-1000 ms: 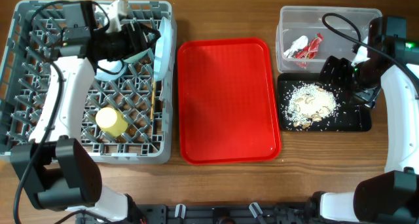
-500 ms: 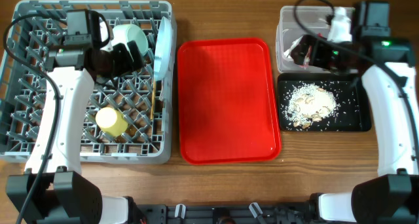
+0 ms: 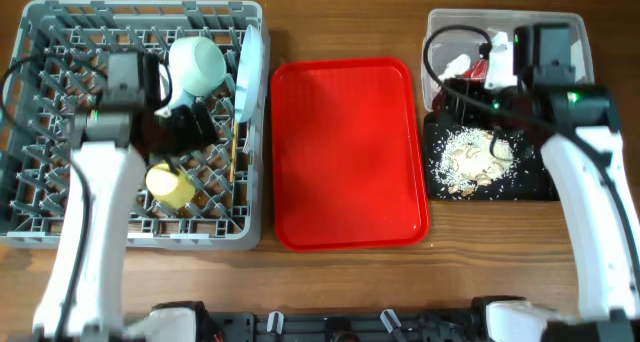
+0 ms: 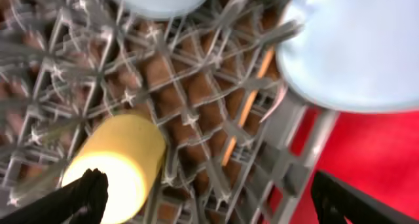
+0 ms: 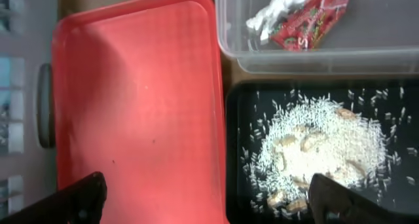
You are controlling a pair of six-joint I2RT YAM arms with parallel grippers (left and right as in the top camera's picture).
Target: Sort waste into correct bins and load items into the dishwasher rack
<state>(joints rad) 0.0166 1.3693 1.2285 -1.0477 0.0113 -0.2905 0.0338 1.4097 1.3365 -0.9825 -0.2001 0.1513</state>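
The grey dishwasher rack [image 3: 40, 132] holds a pale green bowl [image 3: 197, 64], a white plate [image 3: 250, 67] on edge, a yellow cup [image 3: 170, 185] and chopsticks [image 3: 234, 147]. My left gripper [image 3: 188, 129] is open and empty above the rack, between bowl and cup. The left wrist view shows the cup [image 4: 114, 165], plate [image 4: 357, 47], a chopstick [image 4: 245, 109] and my jaws [image 4: 209, 204]. My right gripper [image 3: 460, 94] is open and empty over the bins' left edge. The clear tub [image 5: 314, 54] holds the wrapper [image 5: 308, 24] and white scrap [image 5: 278, 4]. The black tray [image 5: 237, 132] holds rice crumbs [image 5: 314, 152]. Fork and second bowl are hidden.
The large red serving tray [image 3: 345, 152] lies between the rack and the bins, with nothing on it; it also shows in the right wrist view [image 5: 137, 93]. Bare wooden table runs along the front edge [image 3: 450, 272]. Black cables loop over both arms.
My left gripper drew back from the bowl toward the cup, leaving the bowl resting in the rack. My right arm swung from the black tray's right side to the bins' left edge.
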